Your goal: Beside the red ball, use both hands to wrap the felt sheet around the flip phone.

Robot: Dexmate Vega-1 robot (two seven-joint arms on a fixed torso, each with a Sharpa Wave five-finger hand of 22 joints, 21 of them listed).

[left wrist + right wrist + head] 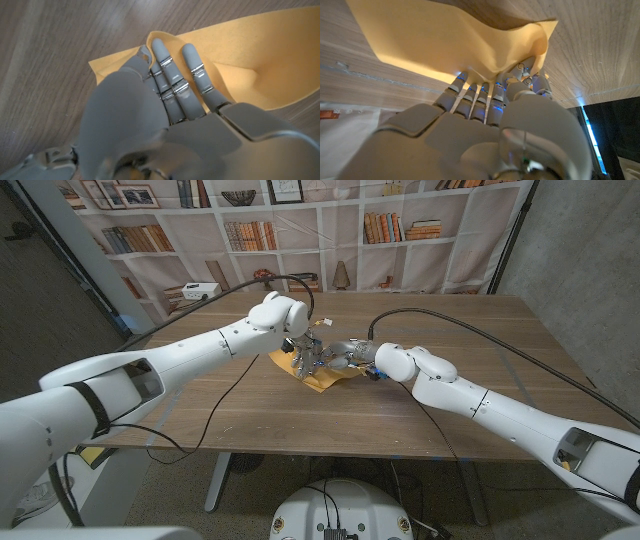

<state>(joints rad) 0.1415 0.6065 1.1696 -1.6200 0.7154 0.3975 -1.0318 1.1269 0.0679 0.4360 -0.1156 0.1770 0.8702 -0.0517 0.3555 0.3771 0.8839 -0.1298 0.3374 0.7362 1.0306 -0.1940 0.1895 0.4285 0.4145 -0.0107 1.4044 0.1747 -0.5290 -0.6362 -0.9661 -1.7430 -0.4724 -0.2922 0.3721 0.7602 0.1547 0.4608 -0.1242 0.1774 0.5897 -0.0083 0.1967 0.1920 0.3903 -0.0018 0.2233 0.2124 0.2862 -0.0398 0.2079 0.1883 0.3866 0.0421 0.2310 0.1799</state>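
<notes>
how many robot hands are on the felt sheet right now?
2: left hand on the felt sheet's left side, right hand on its right, both mid-table.

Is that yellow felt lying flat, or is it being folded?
Being folded. The felt curls up at one edge where the right hand lifts it; the left hand presses on it.

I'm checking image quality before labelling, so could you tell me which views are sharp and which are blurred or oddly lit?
Head view: evenly lit, sharp, the felt sheet small. Left wrist view: the felt is crisp, the near back of the left hand soft. Right wrist view: the right hand is dim and blurred, with blue glints between its fingers.
</notes>
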